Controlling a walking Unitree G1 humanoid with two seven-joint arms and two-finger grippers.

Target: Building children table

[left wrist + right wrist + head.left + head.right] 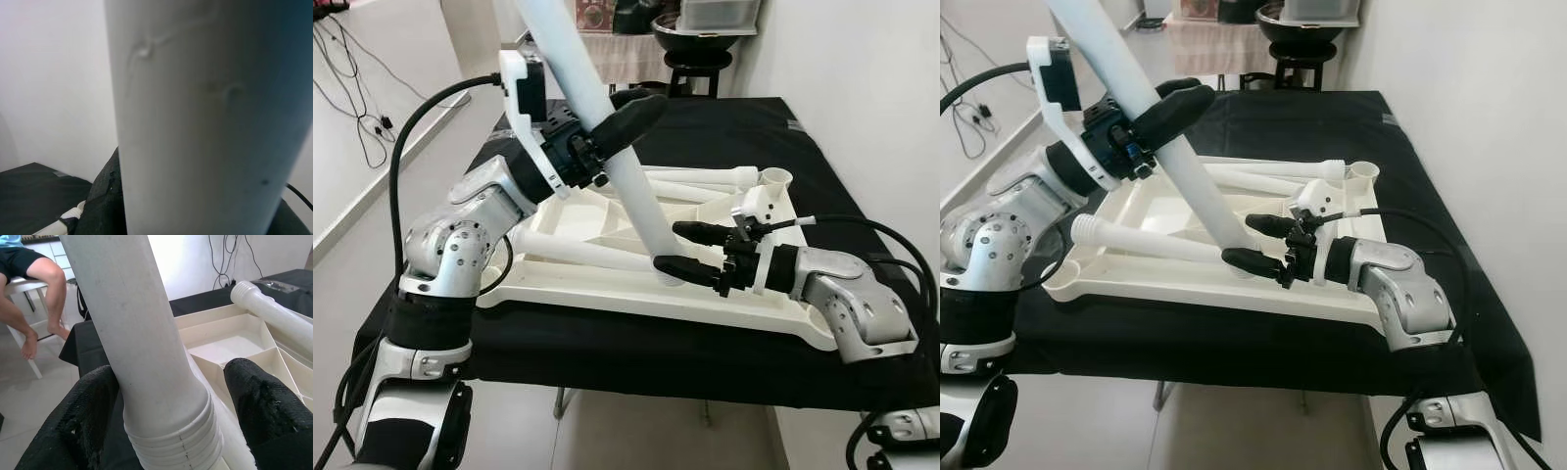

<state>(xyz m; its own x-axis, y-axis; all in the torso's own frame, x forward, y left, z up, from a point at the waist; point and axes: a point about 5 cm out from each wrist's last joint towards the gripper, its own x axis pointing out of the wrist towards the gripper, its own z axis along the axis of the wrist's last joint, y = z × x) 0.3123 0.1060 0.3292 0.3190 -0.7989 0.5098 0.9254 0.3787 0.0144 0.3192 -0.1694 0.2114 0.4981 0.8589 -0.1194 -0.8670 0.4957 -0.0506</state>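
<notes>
- Black cloth [862,352] covers the work table; white wall on my right, tiled floor below.
- L gripper [625,125] is clamped round the upper part of the white table leg [607,127], black fingers wrapping it; leg tilts, top end leaning away to my left and out of frame.
- L wrist view: the leg's pale surface up close w/ a few dents; one dark finger [105,196] against it.
- R gripper [1255,243] sits low at the leg's foot, fingers spread either side of it. In the R wrist view one finger [88,416] touches the leg, the other [264,406] stands apart w/ a gap, so it's parted, not gripping.
- Leg's threaded end [176,440] meets the upturned white tabletop [607,289]; can't tell if it's seated in a socket, prob. just touching.
- Tabletop lies underside up on the cloth, ribbed compartments showing.
- Second leg [573,250] lies across the tabletop, near my L arm, passing just behind the held leg's foot.
- More legs [700,181] lie toward the far edge, beside a corner socket [775,179].
- Beyond the table: a black stool [697,64] w/ a dark bowl on it.
- R wrist view, far back: a person's bare legs [34,293], seated on a white chair.
</notes>
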